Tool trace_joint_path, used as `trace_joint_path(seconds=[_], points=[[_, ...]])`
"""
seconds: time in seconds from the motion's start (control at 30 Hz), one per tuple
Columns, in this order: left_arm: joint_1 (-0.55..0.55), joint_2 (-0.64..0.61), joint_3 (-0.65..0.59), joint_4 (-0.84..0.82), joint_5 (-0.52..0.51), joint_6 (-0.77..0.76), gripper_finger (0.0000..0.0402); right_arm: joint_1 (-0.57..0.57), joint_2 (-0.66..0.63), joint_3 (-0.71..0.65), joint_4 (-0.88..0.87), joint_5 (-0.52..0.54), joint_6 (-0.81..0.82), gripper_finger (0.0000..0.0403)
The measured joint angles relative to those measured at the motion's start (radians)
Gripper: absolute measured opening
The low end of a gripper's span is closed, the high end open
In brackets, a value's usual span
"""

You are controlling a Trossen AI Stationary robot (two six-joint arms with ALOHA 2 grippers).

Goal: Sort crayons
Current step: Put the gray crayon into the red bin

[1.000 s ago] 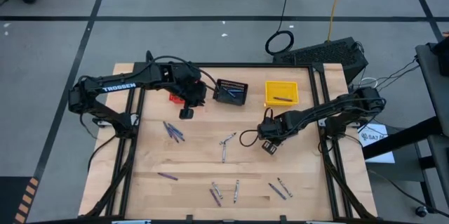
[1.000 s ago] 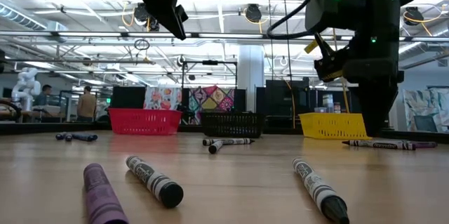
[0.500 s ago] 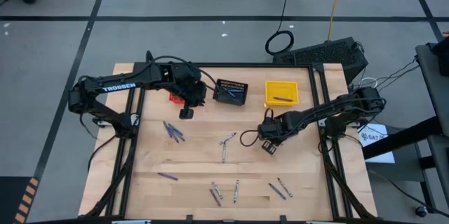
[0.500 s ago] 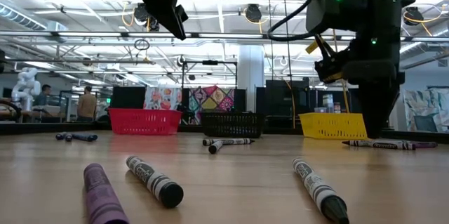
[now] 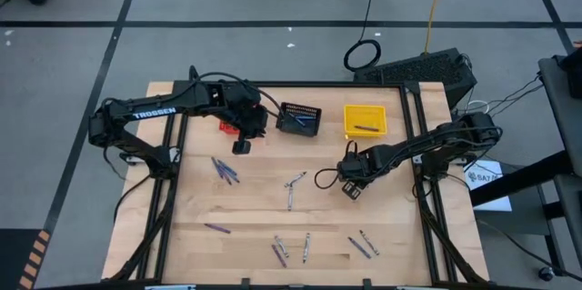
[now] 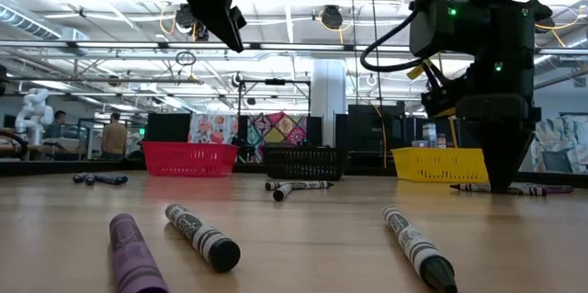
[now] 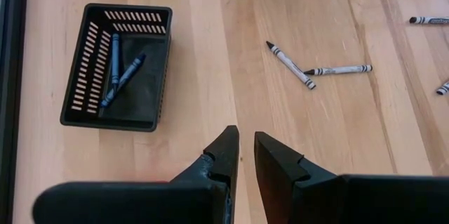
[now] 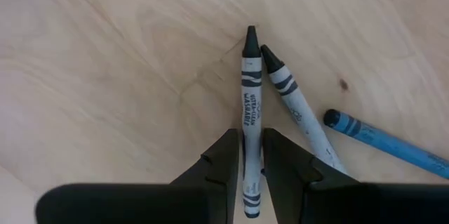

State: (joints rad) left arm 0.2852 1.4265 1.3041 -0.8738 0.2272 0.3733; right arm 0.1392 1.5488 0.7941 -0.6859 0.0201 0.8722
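We see the right claw (image 8: pixel 251 155) down on the surface (image 5: pixel 255 208), its fingers clamped around a grey crayon (image 8: pixel 250 104) beside a second grey crayon (image 8: pixel 298 115) and a blue crayon (image 8: pixel 386 145). The left claw (image 7: pixel 245 155) hangs above the surface near the black basket (image 7: pixel 81 115), fingers nearly together and holding nothing.

Right pincer (image 8: pixel 245 155) low, fingers pinched in (left pincer (image 7: pixel 245 155) raised, near-closed).

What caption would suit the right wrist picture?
Right gripper closed around a grey crayon on the wooden table, beside another grey crayon and a blue one.
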Motion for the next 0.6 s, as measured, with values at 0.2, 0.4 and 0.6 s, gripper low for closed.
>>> trace_joint_path(seconds=[0.2, 0.4, 0.6], points=[[0.000, 0.000, 0.000, -0.009, 0.000, 0.000, 0.0052, -0.001, 0.000, -0.004, 0.018, -0.014, -0.005, 0.0017], [0.000, 0.000, 0.000, -0.053, 0.000, -0.002, 0.0052, -0.003, 0.001, 0.000, 0.012, -0.024, -0.004, 0.0005], [0.000, 0.003, 0.000, -0.043, 0.011, -0.002, 0.0052, -0.003, 0.000, 0.058, 0.022, -0.069, -0.036, 0.0002]])
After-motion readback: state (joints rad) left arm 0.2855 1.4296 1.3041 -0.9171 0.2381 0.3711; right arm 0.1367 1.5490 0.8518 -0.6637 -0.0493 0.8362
